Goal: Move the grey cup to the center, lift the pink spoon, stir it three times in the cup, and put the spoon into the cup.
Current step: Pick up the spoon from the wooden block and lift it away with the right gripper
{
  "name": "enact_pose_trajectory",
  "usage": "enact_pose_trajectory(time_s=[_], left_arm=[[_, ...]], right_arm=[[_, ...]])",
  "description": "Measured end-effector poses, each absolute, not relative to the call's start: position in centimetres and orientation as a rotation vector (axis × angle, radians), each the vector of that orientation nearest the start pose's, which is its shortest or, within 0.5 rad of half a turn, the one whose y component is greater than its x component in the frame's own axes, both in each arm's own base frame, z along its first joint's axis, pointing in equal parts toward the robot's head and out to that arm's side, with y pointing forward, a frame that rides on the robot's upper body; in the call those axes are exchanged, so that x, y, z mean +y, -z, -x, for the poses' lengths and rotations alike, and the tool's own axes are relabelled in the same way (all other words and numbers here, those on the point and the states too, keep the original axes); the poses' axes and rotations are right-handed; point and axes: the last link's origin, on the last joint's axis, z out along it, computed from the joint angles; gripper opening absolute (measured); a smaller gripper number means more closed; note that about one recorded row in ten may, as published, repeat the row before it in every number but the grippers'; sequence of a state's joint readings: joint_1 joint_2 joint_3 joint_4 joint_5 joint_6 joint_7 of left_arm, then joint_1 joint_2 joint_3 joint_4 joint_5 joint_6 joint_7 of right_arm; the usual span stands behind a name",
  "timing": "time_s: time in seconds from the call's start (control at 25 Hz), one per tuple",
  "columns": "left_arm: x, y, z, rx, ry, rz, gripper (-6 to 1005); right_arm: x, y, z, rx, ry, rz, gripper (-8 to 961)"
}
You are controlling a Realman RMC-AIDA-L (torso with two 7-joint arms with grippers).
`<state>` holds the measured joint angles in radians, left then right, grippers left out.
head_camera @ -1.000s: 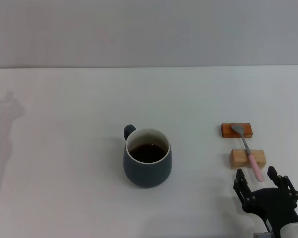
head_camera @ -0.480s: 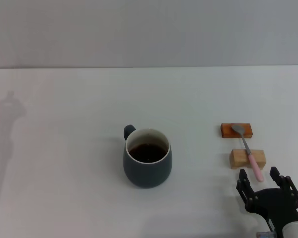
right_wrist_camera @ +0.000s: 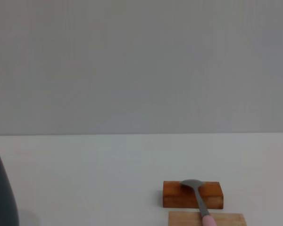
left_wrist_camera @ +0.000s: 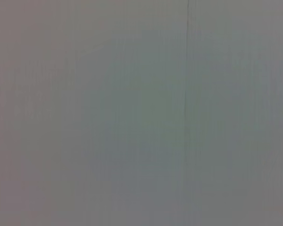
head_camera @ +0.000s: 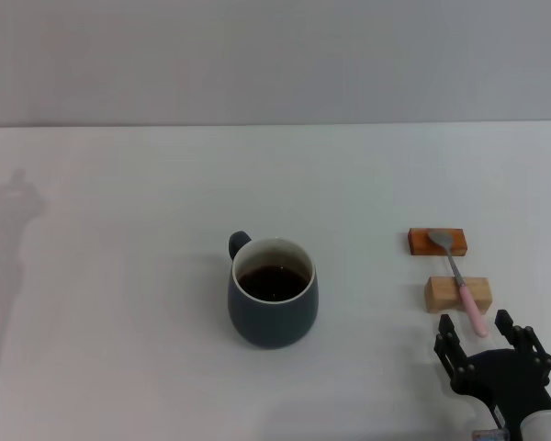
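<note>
The grey cup stands at the table's middle with dark liquid inside and its handle turned to the far left; its side shows at the edge of the right wrist view. The pink spoon lies across two wooden blocks at the right, bowl on the far block, pink handle end pointing toward me; it also shows as the spoon in the right wrist view. My right gripper is open just in front of the handle's tip, one finger on each side of its line. The left gripper is out of view.
An orange-brown block and a paler wooden block hold the spoon off the white table. A grey wall rises behind the table's far edge. The left wrist view shows only a plain grey surface.
The right gripper shifted slightly right and came back to nearly the same place. Cup and spoon have not moved.
</note>
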<state>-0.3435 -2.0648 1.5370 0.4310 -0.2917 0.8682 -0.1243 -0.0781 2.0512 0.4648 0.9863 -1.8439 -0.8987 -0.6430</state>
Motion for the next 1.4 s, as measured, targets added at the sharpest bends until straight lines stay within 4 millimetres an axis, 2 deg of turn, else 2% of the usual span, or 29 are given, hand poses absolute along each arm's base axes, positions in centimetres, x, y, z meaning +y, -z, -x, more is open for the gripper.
enact_pose_trajectory(time_s=[0.8,1.04,1.4], left_arm=[[35.89,-4.43,34.72,-0.613,0.617,1.382,-2],[35.84,-4.43,34.78,-0.615,0.617,1.381,-2],[35.84,-4.43,34.79,-0.616,0.617,1.381,-2]], right_arm=[[19.43,11.49,-27.75,0.795,-0.444,1.723,641],[19.45,11.49,-27.76,0.794,-0.444,1.725,419],[19.39,11.36,-27.86,0.798,-0.443,1.714,415]])
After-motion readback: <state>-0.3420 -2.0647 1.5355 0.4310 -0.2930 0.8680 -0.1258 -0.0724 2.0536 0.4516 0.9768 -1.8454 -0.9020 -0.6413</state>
